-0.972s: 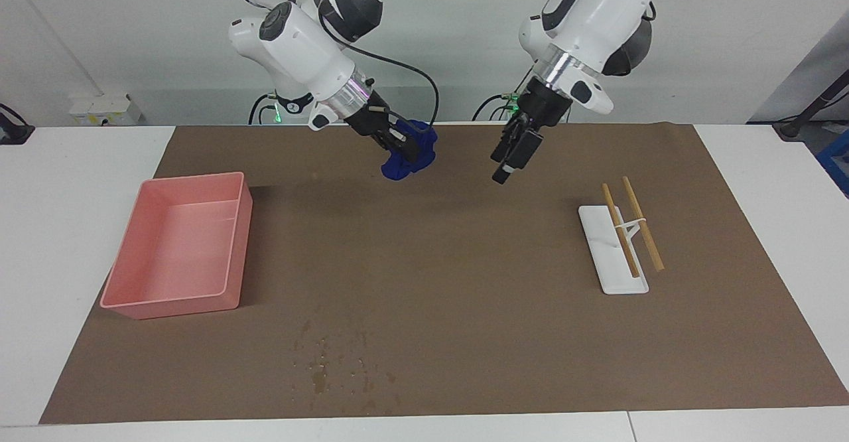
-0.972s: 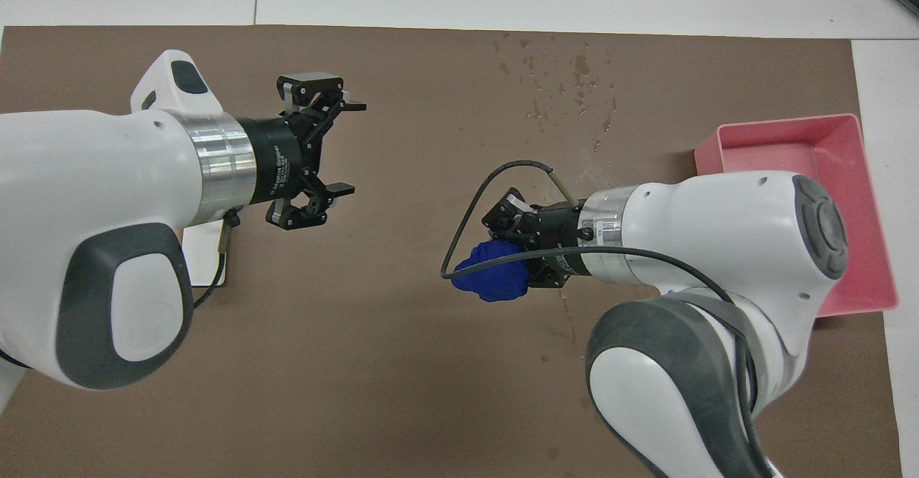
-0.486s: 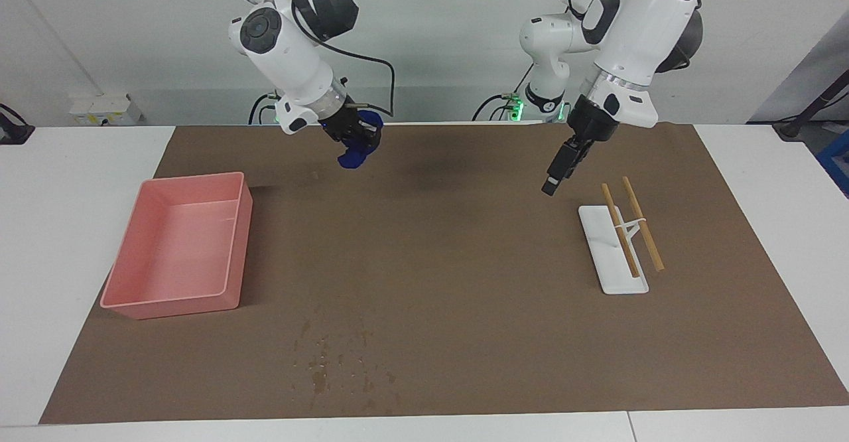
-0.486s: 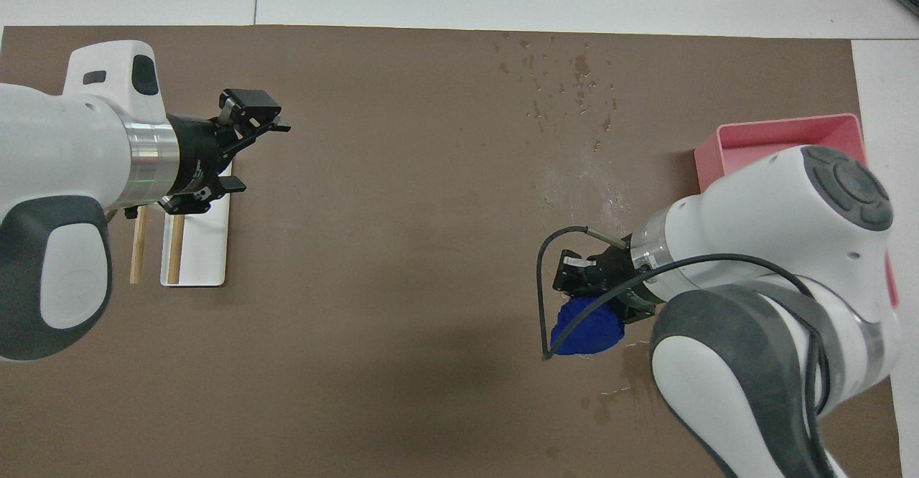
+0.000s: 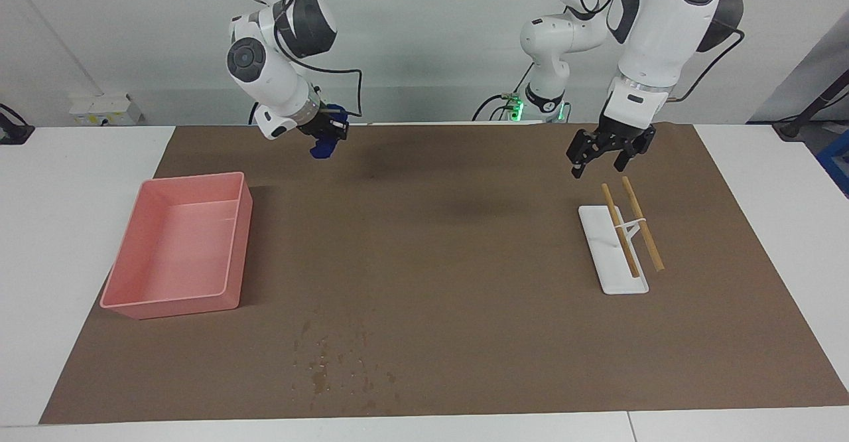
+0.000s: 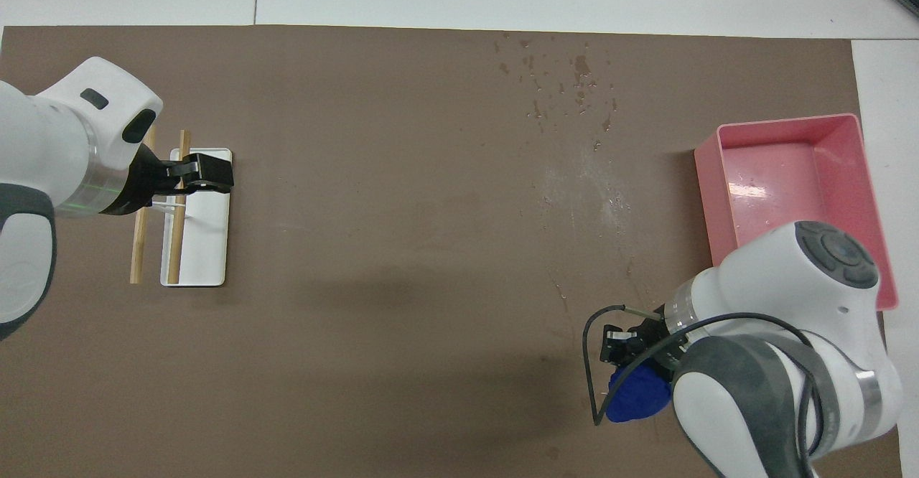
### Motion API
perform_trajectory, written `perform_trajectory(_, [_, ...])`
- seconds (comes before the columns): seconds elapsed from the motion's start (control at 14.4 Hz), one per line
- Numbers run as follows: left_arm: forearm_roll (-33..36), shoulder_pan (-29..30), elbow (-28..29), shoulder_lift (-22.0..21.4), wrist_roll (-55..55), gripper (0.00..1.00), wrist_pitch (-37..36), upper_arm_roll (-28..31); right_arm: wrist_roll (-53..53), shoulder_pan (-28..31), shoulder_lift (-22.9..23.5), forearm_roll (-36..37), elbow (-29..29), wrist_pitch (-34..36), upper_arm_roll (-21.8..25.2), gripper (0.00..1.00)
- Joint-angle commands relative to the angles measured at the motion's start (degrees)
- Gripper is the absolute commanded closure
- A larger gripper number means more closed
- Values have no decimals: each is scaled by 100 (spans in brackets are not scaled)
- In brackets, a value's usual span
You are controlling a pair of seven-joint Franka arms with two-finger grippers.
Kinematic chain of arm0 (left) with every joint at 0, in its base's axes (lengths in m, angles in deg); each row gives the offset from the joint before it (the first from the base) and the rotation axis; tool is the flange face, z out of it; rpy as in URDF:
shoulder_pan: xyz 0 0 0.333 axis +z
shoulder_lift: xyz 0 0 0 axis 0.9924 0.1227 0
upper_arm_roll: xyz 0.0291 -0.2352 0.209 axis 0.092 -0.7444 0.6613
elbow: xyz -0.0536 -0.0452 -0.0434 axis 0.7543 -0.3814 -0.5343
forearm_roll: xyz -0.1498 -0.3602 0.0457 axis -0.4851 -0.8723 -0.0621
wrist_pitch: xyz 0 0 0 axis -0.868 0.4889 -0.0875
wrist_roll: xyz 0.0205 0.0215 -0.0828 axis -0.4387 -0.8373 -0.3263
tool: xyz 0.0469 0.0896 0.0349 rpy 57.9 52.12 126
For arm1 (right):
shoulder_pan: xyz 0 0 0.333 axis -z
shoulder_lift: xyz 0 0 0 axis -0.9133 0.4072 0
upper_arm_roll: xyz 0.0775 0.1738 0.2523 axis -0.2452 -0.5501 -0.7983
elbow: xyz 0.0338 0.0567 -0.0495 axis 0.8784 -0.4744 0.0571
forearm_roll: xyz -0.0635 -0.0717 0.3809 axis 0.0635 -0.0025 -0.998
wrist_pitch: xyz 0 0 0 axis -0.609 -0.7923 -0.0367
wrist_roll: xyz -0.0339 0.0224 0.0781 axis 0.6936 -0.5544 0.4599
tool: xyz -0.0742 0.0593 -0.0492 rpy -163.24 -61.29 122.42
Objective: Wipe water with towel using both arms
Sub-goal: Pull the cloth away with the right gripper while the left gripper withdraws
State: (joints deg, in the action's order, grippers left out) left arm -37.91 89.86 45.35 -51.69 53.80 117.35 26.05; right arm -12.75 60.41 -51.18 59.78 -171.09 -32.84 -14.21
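The towel (image 5: 324, 145) hangs bunched in my right gripper (image 5: 326, 138), whose jaws are closed on the blue cloth, in the air over the edge of the mat (image 5: 451, 256) nearest my bases, toward my right arm's end of the table. The water (image 5: 338, 366) lies well apart from it: a scatter of dark specks and blotches near the mat's edge farthest from me, just past the pink tray (image 5: 232, 256). In the overhead view a fainter pale smear (image 6: 589, 191) sits on the mat between those specks and the towel.

My left gripper (image 5: 609, 151) is raised over the robot-side end of the white rack (image 5: 600, 256), jaws spread wide and holding nothing.

Between the tray and the rack, the middle of the mat is bare brown surface. The tray stands on the mat near its edge at my right arm's end; the rack stands in from the edge at my left arm's end.

I count one towel, one tray, one rack and two wooden bars fixed to the rack.
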Motion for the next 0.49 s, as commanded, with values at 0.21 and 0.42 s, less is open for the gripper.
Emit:
perform_trajectory(0.21, [114, 372, -727, 29, -1115, 0, -1602, 31, 687, 99, 43, 337, -796, -819, -63, 100])
perform_trajectory(0.42, [113, 408, -550, -51, -1062, 0, -1576, 13, 748, 274, 385, 363, -814, -1276, -63, 100])
